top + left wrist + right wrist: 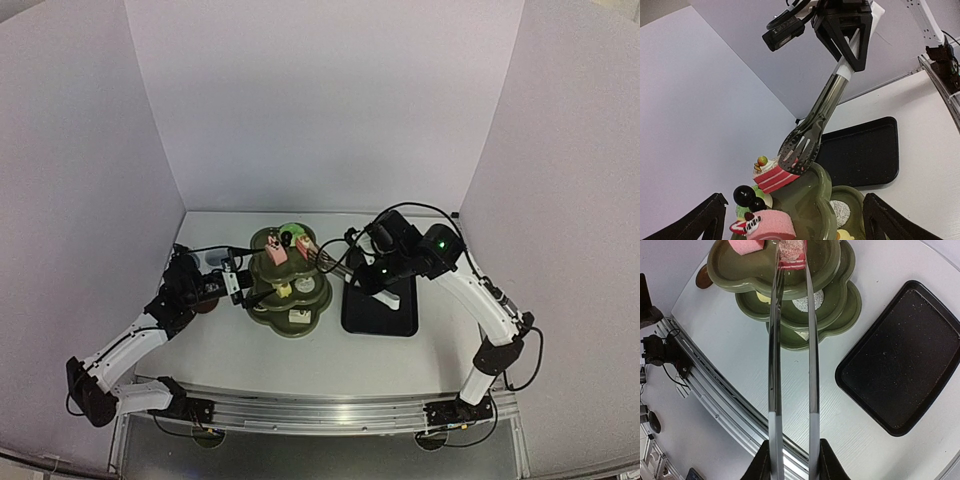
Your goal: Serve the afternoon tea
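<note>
Two arms are working at an olive-green three-tier stand (318, 320) that is sitting on a white surface (740, 355). The right end effector (792, 462) is clamping the handles of metal tongs (774, 365). The tong tips are pinching a pink layered cake slice (774, 179) just over the stand's top tier, toward its right side. The left end effector (233, 283) is hovering just left of the stand with fingers spread wide, gripping nothing; whether it is touching the stand cannot be told. A black tray (865, 150) is lying to the right of the stand.

The slice appears to be going onto the top tier. To do this well, the arm should be lowering it until it is resting flat inside the rim, clear of the pink cake (747, 244) beside it. Only then should the squeeze be easing off, slowly, so the slice is not tipping over the edge.
</note>
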You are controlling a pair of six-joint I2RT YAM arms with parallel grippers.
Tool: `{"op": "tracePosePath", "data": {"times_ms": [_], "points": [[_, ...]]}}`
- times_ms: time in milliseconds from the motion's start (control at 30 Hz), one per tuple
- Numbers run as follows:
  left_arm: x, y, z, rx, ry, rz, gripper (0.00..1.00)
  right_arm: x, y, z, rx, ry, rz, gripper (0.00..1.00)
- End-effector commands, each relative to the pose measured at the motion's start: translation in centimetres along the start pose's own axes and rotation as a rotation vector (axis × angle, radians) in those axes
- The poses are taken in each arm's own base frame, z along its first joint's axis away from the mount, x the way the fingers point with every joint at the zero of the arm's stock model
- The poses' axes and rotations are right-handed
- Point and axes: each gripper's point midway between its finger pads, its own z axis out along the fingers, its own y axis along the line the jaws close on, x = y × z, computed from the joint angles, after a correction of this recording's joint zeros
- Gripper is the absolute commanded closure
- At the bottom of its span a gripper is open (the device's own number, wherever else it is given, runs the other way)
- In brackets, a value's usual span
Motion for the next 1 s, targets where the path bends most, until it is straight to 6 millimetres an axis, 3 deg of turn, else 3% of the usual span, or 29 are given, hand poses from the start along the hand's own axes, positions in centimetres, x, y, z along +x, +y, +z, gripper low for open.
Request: {"op": "tracePosePath", "data": {"times_ms": [0,233,500,767,967], "points": [[-3.2,1.5,1.4,-0.025,-0.113,0.225,0.04,6.8,-1.6,-1.6,0.076,0.279,0.014,0.77],[-2.1,0.2,4.2,0.022,-0.143,0.335,0.03,6.1,-1.7,-0.4,0.089,0.291,0.008,0.75],[-3.1,-1.7,7.2,0.068,-0.230,0.412,0.04,6.6,-1.9,-0.6,0.097,0.298,0.024,0.74],[-3.0,-3.1,10.7,0.101,-0.266,0.460,0.21,6.1,-1.9,-0.3,0.103,0.291,0.021,0.72],[-2.4,-3.8,13.0,0.113,-0.251,0.485,0.41,5.7,-1.9,-0.1,0.105,0.286,0.014,0.72]]}}
